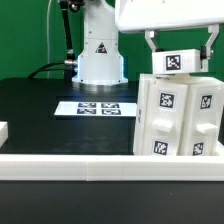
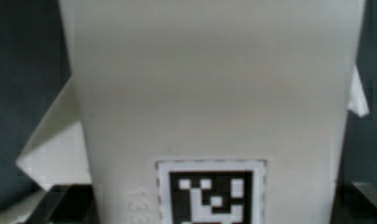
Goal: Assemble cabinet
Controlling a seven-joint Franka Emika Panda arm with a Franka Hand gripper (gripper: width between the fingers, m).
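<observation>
Claw (image 1: 178, 52) hangs right over the cabinet (image 1: 178, 115); its two fingers straddle a small tagged white piece on the cabinet's top, looks pinched, though contact is hard to confirm. One cabinet, standing on the black table (image 1: 40, 115) at the exterior view's right, just behind the long white rail (image 1: 70, 164). Only the exterior view shows the marker board (image 1: 98, 107) and robot base (image 1: 100, 50). Wrist view: one white panel (image 2: 194, 90) filling the frame, one tag (image 2: 213, 190), fingers visible at the bottom corners.

White tagged cabinet (image 1: 178, 113) (image 2: 194, 110) stands upright on the black table.
</observation>
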